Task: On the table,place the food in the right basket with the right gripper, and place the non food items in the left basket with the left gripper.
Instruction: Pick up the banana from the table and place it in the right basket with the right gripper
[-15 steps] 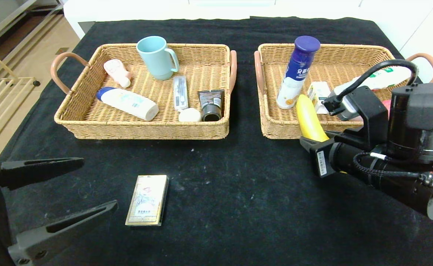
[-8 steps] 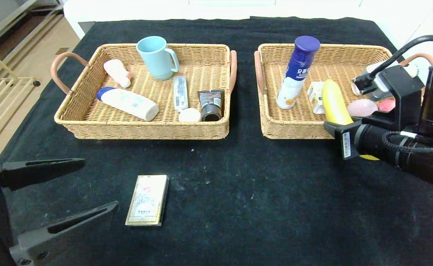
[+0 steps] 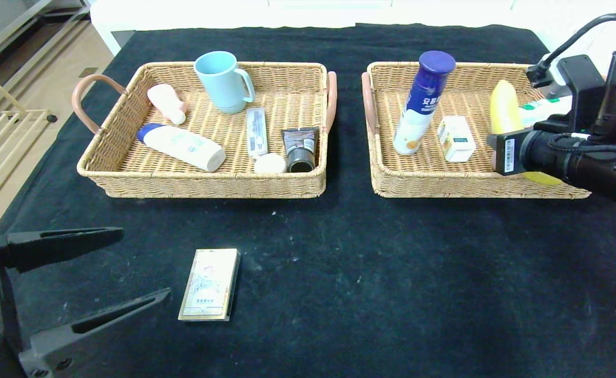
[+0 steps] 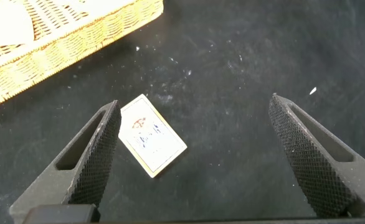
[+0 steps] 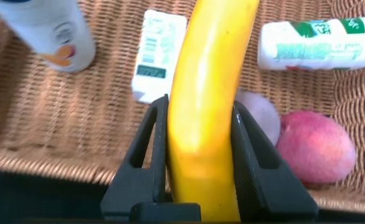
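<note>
My right gripper (image 5: 198, 155) clamps the banana (image 5: 210, 93) over the right basket (image 3: 423, 181) at the counter's far right, so next I lower and release, while my left gripper (image 4: 201, 155) waits wide open near the card box (image 3: 209, 284).

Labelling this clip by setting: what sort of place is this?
Probably a staged indoor test room: a black cloth-covered table, two woven wicker baskets, pale wooden flooring alongside.

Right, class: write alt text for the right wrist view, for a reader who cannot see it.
Two black fingers grip a yellow banana above a wicker basket. Below lie a small white carton, a white bottle and a pink fruit.
</note>
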`<state>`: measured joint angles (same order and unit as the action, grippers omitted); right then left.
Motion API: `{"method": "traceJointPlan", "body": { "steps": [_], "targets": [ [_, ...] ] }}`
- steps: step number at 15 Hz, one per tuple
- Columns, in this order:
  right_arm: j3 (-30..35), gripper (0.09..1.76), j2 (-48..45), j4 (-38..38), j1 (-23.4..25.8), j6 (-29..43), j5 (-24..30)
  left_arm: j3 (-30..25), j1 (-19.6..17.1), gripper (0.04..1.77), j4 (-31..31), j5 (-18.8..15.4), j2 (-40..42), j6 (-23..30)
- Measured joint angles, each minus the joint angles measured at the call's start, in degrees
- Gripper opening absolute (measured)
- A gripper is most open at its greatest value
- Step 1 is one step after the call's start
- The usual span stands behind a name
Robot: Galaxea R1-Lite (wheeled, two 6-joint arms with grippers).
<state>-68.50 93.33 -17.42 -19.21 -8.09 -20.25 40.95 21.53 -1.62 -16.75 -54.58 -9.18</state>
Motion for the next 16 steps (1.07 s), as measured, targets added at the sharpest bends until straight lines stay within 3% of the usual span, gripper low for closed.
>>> {"method": "traceJointPlan", "body": {
  "steps": [6,10,16],
  "targets": [
    [-8.77,0.68,5.23,0.12,2.65,0.13,0.30,0.00,0.00,1.72,-0.02,0.00,-0.13,0.00],
    [-11.02,0.68,7.44,-0.30,3.01,-0.02,0.24,0.00,0.00,1.72,-0.09,-0.02,-0.13,0.00],
    [-11.85,1.23,8.81,-0.18,3.47,0.13,0.00,-0.07,0.00,1.72,-0.11,-0.04,-0.13,0.00]
  ]
}}
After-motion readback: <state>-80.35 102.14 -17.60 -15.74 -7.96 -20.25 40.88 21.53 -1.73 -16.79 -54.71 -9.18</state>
